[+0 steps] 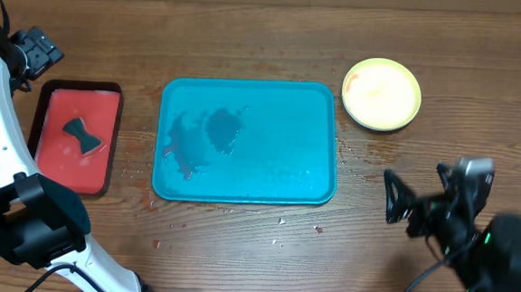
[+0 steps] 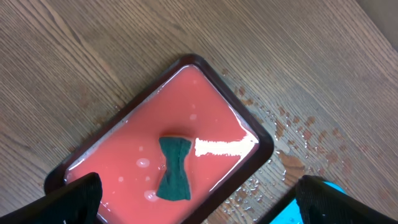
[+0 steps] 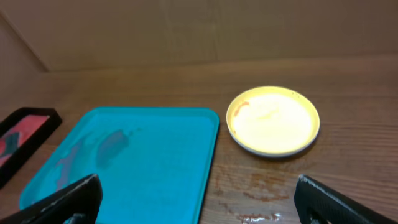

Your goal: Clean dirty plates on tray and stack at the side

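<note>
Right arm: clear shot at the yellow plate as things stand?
Probably yes. The plate lies alone on bare table ahead of the right arm, nothing between them; the jaws stand open and empty. The tray lies beside it, apart.

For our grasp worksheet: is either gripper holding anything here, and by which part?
Nothing is held. The left gripper and the right gripper are both open and empty.

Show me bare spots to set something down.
Bare wood: between the red tray and the teal tray, along the teal tray's near edge, and between the yellow-green plate and the right gripper. Crowded: the gap between teal tray and plate.
</note>
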Controlling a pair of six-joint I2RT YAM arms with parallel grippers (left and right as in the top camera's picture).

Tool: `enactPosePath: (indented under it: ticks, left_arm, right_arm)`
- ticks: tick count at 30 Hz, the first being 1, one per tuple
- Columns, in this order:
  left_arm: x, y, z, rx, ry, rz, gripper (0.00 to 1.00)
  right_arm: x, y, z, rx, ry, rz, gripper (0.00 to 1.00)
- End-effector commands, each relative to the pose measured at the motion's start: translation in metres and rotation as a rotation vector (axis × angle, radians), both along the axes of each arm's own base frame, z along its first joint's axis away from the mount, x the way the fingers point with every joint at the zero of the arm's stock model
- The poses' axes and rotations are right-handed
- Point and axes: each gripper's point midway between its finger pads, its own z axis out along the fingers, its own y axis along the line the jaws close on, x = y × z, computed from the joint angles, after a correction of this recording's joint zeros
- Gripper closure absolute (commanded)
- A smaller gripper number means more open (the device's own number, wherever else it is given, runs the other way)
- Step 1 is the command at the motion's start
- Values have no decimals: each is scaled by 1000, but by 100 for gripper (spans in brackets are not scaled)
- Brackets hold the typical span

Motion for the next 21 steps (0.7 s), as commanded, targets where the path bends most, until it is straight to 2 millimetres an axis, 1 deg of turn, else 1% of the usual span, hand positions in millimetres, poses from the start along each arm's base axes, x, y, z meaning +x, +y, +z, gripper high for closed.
enactPosePath:
  ticks: [1,3,5,11,14,17,21]
  left_arm:
    - [-1,5,-2,-1,4,5,0]
    - [-1,5,-2,-1,4,5,0]
    - [-1,5,-2,-1,4,5,0]
    - [-1,5,-2,0,3,5,0]
    - [-1,5,-2,0,3,5,0]
    - [-1,5,-2,-1,4,5,0]
    - [-1,5,-2,-1,4,5,0]
  right_arm:
    - [-11,1,-19,-2,-73,4,0]
    - [-13,2,-30,-2,-124,10,0]
    - [-10,4,-39,-3,-179,16,0]
    - [7,4,-57,-3,-335,17,0]
    - [13,4,-58,-1,-398,12,0]
    - [18,-1,-60,-4,-454,-17,0]
    - [22,-15,-62,-11,-451,-98,0]
